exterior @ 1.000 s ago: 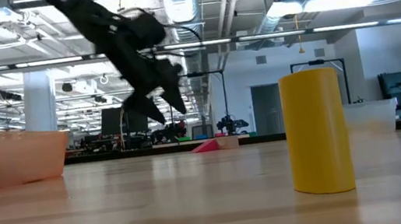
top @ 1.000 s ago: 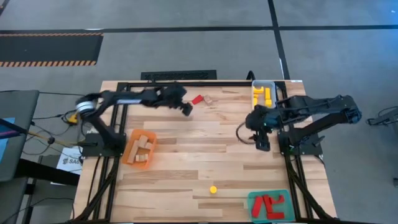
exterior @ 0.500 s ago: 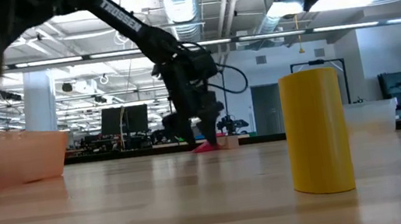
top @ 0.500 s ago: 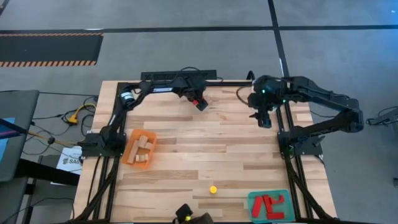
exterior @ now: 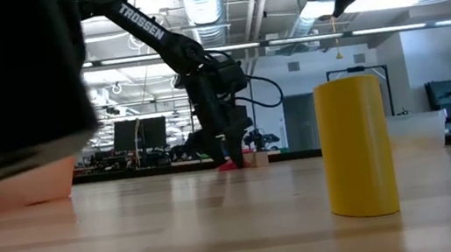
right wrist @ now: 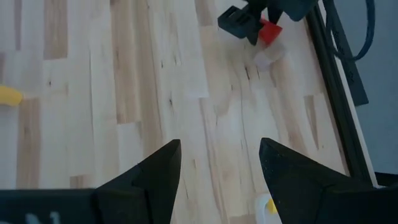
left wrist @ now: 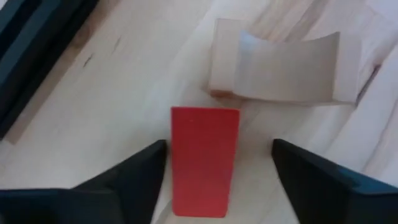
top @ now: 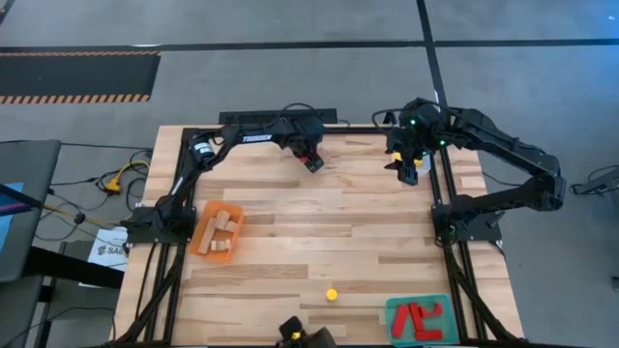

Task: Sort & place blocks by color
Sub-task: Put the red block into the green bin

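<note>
**Left pincer astride a red block at the far edge**

The left gripper [top: 312, 160] stands with its two dark fingers spread apart, one on each side of a small red rectangular block [left wrist: 204, 160] lying flat on the wooden table [top: 319, 232]; neither finger touches it in the left wrist view. Just beyond that block sits one pale plain-wood block with a curved top [left wrist: 283, 68], almost touching the red one's end.

From the near edge: a green tray [top: 418, 318] at the near right corner holds red bars, about three, though they overlap and I cannot count them surely. Left of it, alone on the bare boards, stands one short yellow cylinder [top: 332, 294], upright, which looms large in the low view [exterior: 355, 147]. Farther back on the left side lies an orange tray [top: 215, 232] with several plain wooden blocks heaped in it, roughly four or five.

At the far edge, the left arm reaches in to the red block near the middle. The right gripper [top: 408, 166] hangs above the far right corner with its fingers apart and nothing between them; a scrap of yellow shows below it in the right wrist view.

A dark blurred shape fills the near left of the low view; I cannot tell what it is.
</note>
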You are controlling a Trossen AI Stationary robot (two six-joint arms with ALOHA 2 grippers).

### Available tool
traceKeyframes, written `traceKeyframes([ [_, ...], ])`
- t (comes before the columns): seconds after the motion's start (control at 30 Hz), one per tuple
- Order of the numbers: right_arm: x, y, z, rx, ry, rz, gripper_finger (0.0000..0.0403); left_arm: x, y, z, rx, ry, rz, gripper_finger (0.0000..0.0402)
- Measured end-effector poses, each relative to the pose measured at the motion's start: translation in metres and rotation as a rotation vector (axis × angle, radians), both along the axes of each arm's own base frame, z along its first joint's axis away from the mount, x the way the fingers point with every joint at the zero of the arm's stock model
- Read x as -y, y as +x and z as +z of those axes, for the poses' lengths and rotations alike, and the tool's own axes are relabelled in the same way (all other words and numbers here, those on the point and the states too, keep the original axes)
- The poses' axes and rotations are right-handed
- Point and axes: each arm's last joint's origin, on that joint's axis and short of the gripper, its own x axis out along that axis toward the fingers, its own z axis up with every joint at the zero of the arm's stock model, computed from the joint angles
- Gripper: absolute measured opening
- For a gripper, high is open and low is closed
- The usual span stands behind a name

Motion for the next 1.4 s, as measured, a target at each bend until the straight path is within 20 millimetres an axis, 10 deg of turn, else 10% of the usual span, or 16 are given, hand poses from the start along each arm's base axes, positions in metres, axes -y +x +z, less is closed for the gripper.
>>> traceKeyframes([
  [0.27, 0.0, 0.0, 0.0, 0.007, 0.035, -0.045, 0.024, 0.004, -0.001, 0.0, -0.038, 0.009, -0.163, 0.0118],
  [0.87, 0.001, 0.002, 0.001, 0.036, 0.055, -0.088, 0.024, 0.027, -0.037, 0.016, -0.424, -0.229, -0.423, 0.01],
  [1.13, -0.003, 0.008, 0.001, 0.064, 0.11, -0.14, 0.024, 0.045, -0.05, 0.104, -0.03, -0.231, -0.458, 0.0099],
  [1.4, -0.016, 0.044, 0.011, 0.274, 0.07, -0.04, 0.024, 0.093, -0.084, 0.173, 0.737, -0.332, -0.758, 0.0099],
])
